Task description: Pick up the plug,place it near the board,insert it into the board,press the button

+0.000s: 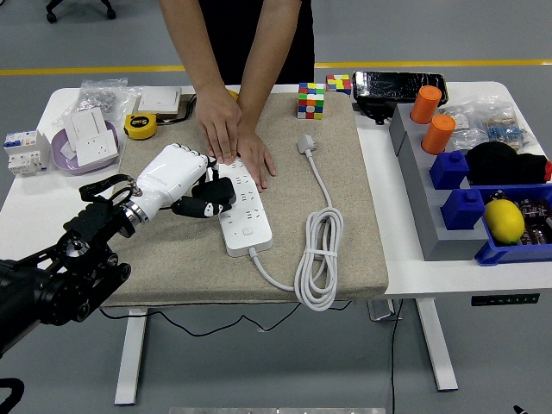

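We had our left hand (183, 179) clenched round the black plug (216, 195) beside the power strip (244, 211); it looked light, rigid, best gripped by its body.

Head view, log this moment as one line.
left hand: shut on black plug | at power strip | person's hands: pressing strip's far end
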